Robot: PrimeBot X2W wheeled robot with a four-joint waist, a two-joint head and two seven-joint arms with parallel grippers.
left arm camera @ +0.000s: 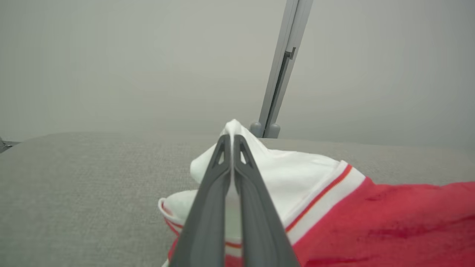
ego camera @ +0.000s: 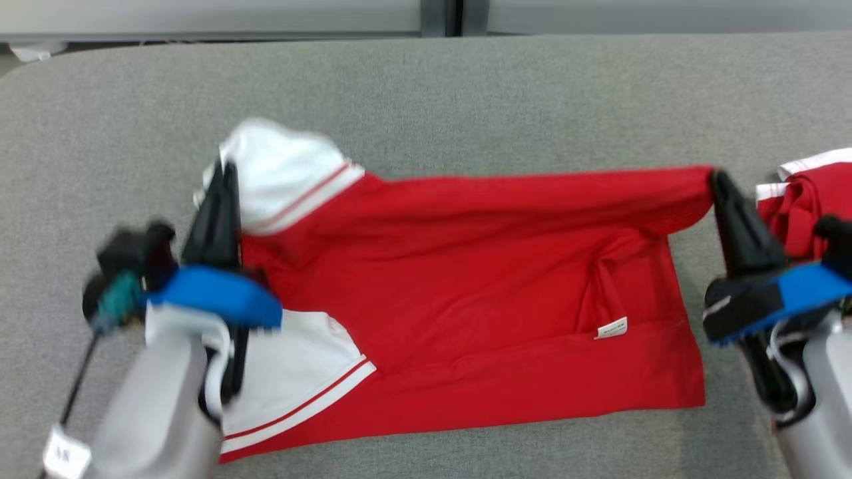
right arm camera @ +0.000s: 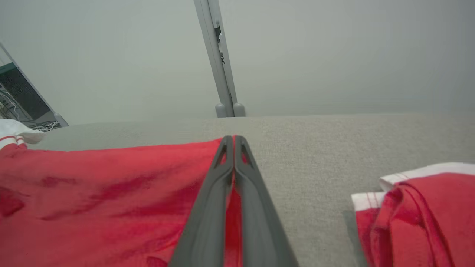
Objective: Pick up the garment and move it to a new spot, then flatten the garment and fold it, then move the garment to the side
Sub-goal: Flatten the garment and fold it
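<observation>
Nearest you, the left gripper is closed tight on a peak of the white sleeve, pinching the cloth between its two dark fingers. The right gripper is likewise closed, on the red corner at the opposite end of the garment. You have the far edge raised and drawn taut between the two arms, while the near half lies on the grey table with its label showing.

Finding: this reads as the flatten-and-fold step (the edge held straight could serve either).

Requirement for the next move: carry both ends together at even height and tension, so the line does not sag or skew. Note the second red garment lying just beside your right gripper; do not snag it
</observation>
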